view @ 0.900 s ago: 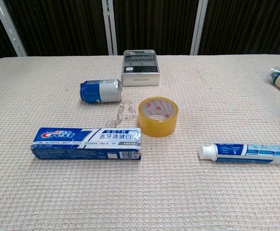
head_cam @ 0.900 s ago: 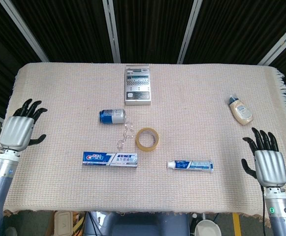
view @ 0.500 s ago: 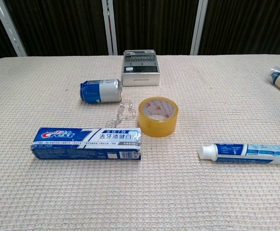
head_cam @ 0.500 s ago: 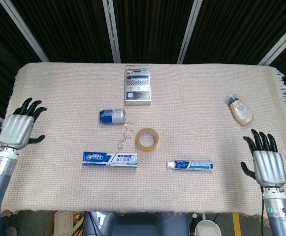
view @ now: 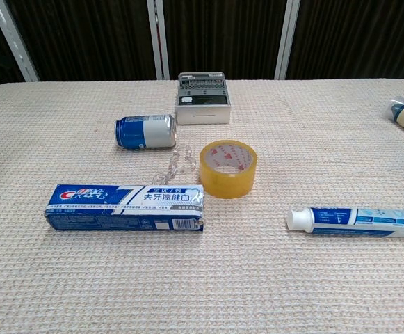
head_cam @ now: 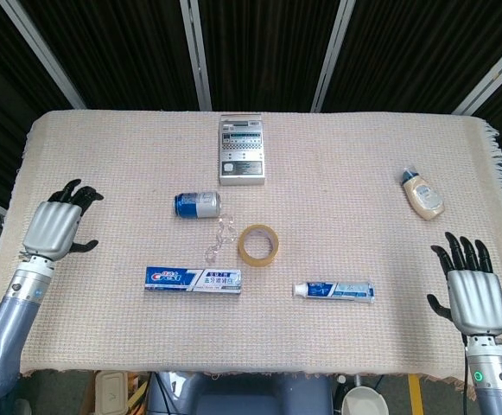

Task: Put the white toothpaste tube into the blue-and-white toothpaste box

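- The white toothpaste tube [head_cam: 333, 290] lay flat on the counter [head_cam: 346, 207] near its front edge, right of centre, its white cap pointing toward the robot's left.
- The blue-and-white toothpaste box [head_cam: 193, 278] lay flat as well, well apart from the tube and further to the left, its long side running along the counter's front edge; in the chest view the end of the box nearer the tube looked open or torn, though I could not tell for sure.
- The left hand [head_cam: 54, 228] hovered over the left edge of the counter with its dark fingers [head_cam: 76, 194] spread and holding nothing, well apart from the box.
- The right hand [head_cam: 473, 294] was held level at the front right corner, fingers wide apart and empty, near the tube's flat end but not touching it.
- A roll of yellowish tape [head_cam: 258, 244] lay flat between the box and the tube, a little further back.
- A small clear plastic piece [head_cam: 221, 235] lay just beside the tape, between it and a blue can [head_cam: 197, 204] that lay on its side.
- A silver device with rows of buttons [head_cam: 242, 149] sat toward the back, at the middle.
- A small beige bottle [head_cam: 422, 194] with a dark cap lay near the right edge.
- Only a dark fingertip of the left hand showed in the chest view, at its left edge.
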Available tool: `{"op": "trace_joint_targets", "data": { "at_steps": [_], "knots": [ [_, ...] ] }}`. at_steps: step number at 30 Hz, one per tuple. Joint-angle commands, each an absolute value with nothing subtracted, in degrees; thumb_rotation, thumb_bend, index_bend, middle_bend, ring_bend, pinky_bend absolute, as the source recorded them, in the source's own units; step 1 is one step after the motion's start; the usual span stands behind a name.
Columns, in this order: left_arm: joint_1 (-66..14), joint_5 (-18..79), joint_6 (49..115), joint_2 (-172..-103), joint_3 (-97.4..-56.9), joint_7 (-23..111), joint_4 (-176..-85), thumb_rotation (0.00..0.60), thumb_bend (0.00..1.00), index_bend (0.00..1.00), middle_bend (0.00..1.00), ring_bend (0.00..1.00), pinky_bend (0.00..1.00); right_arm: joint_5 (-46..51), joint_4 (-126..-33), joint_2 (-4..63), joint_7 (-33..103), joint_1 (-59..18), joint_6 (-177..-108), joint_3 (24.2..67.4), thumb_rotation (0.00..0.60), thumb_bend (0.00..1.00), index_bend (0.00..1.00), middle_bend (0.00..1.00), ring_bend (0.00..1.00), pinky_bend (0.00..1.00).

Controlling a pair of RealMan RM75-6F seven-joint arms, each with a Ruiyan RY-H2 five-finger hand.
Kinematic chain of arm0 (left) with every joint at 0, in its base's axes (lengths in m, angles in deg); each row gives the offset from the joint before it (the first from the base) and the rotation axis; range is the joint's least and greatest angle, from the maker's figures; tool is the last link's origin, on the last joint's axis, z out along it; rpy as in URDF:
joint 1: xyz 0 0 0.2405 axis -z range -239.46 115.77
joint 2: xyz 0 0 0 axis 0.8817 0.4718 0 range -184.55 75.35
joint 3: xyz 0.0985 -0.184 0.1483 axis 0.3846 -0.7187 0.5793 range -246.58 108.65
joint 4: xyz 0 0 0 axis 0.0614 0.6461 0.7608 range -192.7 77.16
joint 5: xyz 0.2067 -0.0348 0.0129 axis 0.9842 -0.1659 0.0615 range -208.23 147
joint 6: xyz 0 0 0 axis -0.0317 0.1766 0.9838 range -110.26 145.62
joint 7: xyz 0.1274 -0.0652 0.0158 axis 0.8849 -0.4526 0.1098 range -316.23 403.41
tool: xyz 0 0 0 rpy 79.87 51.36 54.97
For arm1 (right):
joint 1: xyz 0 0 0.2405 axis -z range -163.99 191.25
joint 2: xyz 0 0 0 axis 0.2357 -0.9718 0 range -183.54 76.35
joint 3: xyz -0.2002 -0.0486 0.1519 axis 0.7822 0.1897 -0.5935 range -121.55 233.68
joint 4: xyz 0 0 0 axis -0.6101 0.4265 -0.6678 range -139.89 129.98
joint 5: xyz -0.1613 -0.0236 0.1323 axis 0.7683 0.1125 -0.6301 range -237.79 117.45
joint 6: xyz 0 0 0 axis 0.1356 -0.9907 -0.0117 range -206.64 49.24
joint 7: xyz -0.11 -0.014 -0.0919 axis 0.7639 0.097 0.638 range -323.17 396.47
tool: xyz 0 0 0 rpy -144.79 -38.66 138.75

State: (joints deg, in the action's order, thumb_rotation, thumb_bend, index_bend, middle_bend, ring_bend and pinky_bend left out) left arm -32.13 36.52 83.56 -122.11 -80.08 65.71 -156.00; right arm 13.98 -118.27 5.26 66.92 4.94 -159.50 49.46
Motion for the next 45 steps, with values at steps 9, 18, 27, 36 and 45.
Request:
{"op": "trace_joint_targets", "data": {
  "at_steps": [9,18,27,36,45],
  "knots": [
    [-29.74,36.82,84.13,-128.22,-78.15,72.41,-161.14,0.6,0.11,0.26,0.24,0.1,0.25,8.73,-119.65,6.13,73.74,2.86,-158.7,49.0,0.6,0.22,0.19,0.07,0.06,0.0],
    [-28.93,35.05,81.32,-128.49,-77.3,70.17,-165.25,0.6,0.09,0.26,0.2,0.1,0.25,5.91,-120.33,7.34,77.45,1.19,-158.58,48.72,0.6,0.22,0.19,0.07,0.06,0.0],
    [-28.05,35.4,80.58,-129.06,-75.36,72.95,-165.55,0.553,0.01,0.26,0.18,0.1,0.25,4.52,-121.68,7.79,80.45,-0.06,-159.26,48.79,0.6,0.22,0.2,0.07,0.06,0.0],
    [-26.83,32.98,78.98,-130.11,-73.69,76.23,-165.28,0.542,0.0,0.24,0.17,0.1,0.25,3.43,-122.35,8.24,82.36,-0.88,-159.73,49.35,0.6,0.22,0.19,0.07,0.06,0.0],
    [-25.61,32.13,78.14,-133.12,-72.29,78.66,-163.84,0.539,0.0,0.24,0.18,0.1,0.25,1.93,-121.92,8.8,82.63,-1.68,-159.62,49.57,0.6,0.22,0.2,0.07,0.06,0.0]
  ]
}}
